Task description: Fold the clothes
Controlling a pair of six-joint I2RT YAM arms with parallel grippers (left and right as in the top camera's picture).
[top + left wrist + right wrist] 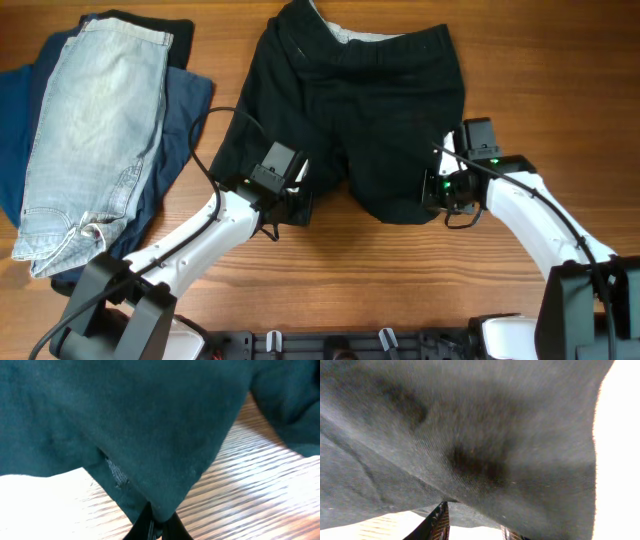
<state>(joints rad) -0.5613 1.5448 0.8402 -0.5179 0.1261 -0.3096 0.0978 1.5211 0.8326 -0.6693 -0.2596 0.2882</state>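
Gripping shorts [350, 100]: left hand [293, 205] only.

Right of the black shorts [350, 110] the table [575, 80] is bare wood, open to me. On their near side I have a clear strip between my left arm [190, 245] and right arm [530, 215]. Left of the shorts, the denim shorts [95, 130] and navy garments [188, 110] block the way, leaving only a narrow gap.

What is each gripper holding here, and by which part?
Left gripper pinches the black shorts by one leg's hem. Right gripper is at the other hem; it is part open, not gripping.
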